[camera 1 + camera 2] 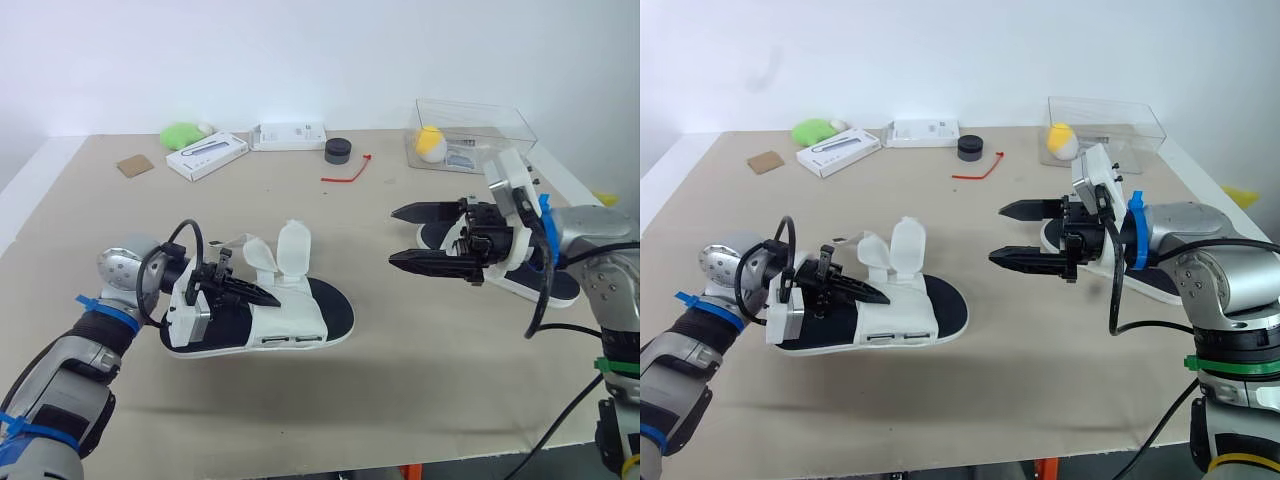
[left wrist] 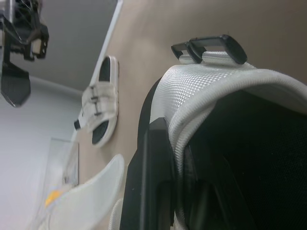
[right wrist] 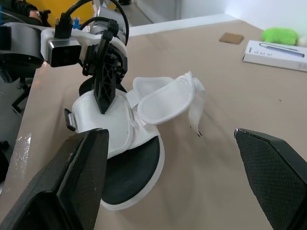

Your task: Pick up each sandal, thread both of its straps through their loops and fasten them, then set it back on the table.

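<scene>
- Plainly, in the head views the near sandal (image 1: 310, 318) is held a little above the table (image 1: 400, 400), and both its straps (image 1: 293, 250) stand up loose and unthreaded.
- The left gripper (image 1: 262, 295) reaches in along the sandal from the robot's left with its forearm low and nearly level. Its fingers are narrow and seem to be closed on the white band (image 1: 290, 318) over the foot.
- The right gripper (image 1: 392, 235) hovers above the table between the two sandals. Its wrist is level and its fingers point toward the robot's left, spread wide one above the other and holding nothing.
- The second sandal (image 1: 560, 288) rests on the table behind that gripper, partly hidden by it.
- In the left wrist view, the edge of the white band runs between the left fingers. The black loops (image 2: 211, 45) sit at the band's far side.
- In the right wrist view, the wide fingers frame the loose straps but are well short of them.
- The step in hand looks like catching the first strap.
- To do it well, the left gripper should pin the sandal steady while the right closes on one strap only. It should grip a little back from the tip, so the end stays free to feed into its loop.
- Lining the strap up flat with the loop before pushing should keep it from folding over.
</scene>
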